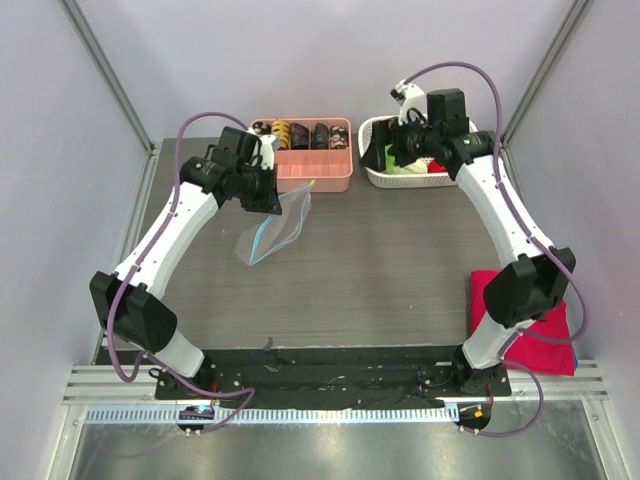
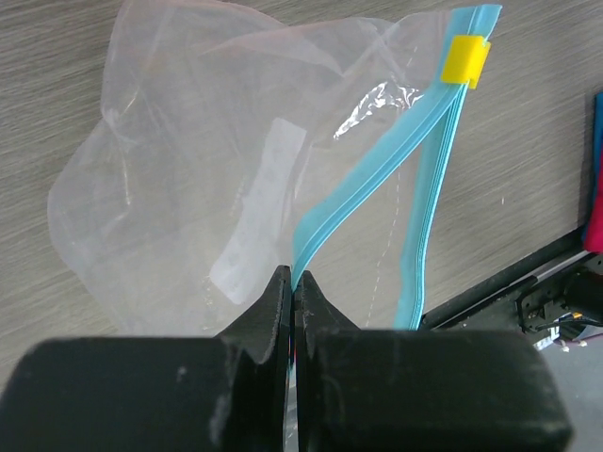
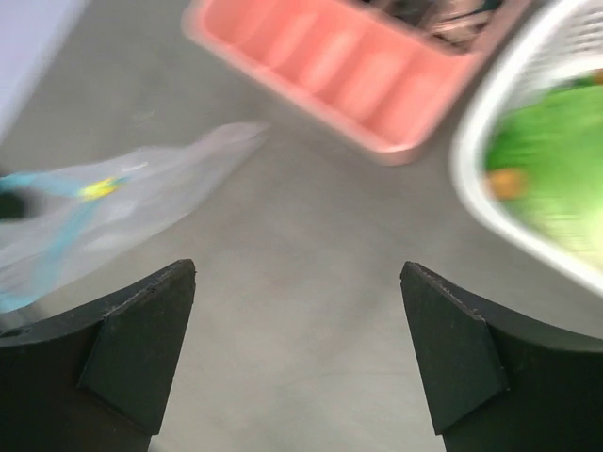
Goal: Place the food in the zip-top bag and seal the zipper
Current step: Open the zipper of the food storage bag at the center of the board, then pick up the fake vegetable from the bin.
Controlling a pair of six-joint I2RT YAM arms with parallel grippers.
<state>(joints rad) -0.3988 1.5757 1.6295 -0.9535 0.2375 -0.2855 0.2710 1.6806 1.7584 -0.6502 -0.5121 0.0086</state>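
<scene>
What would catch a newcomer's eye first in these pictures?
The clear zip-top bag left of centre, with the left arm's jaws pinched shut on its light-blue zipper, which has a yellow slider at its end. Then the right arm's jaws, wide open beside the white basket at the back right, where green food lies. A pink tray sits at the back centre.

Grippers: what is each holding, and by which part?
Left gripper grips the zip-top bag by its blue zipper strip, away from the yellow slider. Right gripper open, holding nothing.
</scene>
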